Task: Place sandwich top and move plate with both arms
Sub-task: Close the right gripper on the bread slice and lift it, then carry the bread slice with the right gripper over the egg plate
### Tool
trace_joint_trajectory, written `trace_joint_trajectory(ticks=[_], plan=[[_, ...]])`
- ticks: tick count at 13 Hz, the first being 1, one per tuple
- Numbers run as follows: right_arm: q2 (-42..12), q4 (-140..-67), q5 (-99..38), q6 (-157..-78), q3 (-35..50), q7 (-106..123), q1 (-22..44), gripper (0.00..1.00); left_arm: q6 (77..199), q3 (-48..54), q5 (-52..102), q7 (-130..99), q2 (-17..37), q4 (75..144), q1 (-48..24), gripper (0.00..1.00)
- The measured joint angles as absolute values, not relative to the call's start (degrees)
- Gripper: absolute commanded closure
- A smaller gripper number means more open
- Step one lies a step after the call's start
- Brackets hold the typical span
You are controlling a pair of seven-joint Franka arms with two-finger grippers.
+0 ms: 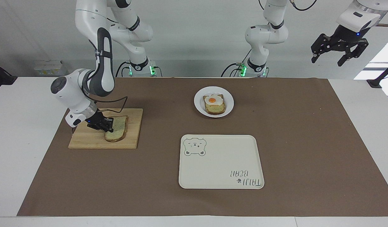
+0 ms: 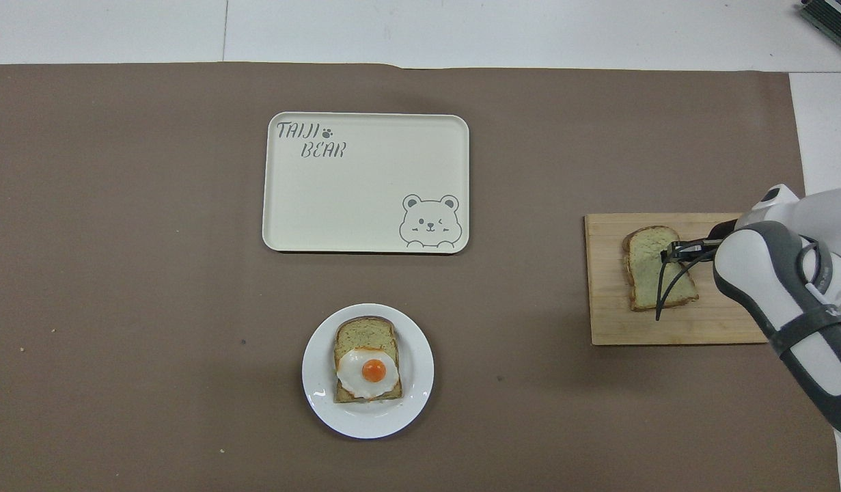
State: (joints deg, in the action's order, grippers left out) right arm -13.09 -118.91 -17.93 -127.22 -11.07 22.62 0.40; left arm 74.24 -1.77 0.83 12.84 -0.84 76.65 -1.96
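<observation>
The sandwich top [image 1: 118,132] [image 2: 649,270], a plain pale slice with a brown crust, lies on a wooden cutting board [image 1: 86,142] [image 2: 666,329] toward the right arm's end of the table. My right gripper [image 1: 109,128] [image 2: 667,254] reaches low over the board and is shut on the slice's edge. The small white plate [image 1: 200,107] [image 2: 417,384] sits near the robots at mid-table and carries a bread slice with a fried egg [image 1: 214,104] [image 2: 367,362]. My left gripper [image 1: 327,61] waits high in the air past the left arm's end of the mat, open and holding nothing.
A cream rectangular tray [image 1: 220,162] [image 2: 338,205] with a bear drawing lies farther from the robots than the plate. A brown mat covers the table. The right arm's elbow hangs over the board's outer end.
</observation>
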Motion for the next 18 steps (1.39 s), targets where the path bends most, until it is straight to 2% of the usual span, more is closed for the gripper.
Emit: trace_joint_trajectory(ticks=[10, 15, 18], plan=[[-11.0, -104.8, -17.9, -104.4, -10.6, 22.6, 0.5, 1.0, 73.8, -1.7, 0.8, 12.8, -0.8, 76.7, -2.0, 0.0], [-10.5, -103.5, -22.4, -97.3, -8.8, 21.0, 1.6, 1.0, 73.8, -1.8, 0.8, 12.8, -0.9, 76.7, -2.0, 0.0], [-10.4, -103.6, -22.5, -96.4, -8.5, 15.8, 6.8, 1.0, 73.7, -1.8, 0.8, 12.8, -0.9, 76.7, -2.0, 0.0]])
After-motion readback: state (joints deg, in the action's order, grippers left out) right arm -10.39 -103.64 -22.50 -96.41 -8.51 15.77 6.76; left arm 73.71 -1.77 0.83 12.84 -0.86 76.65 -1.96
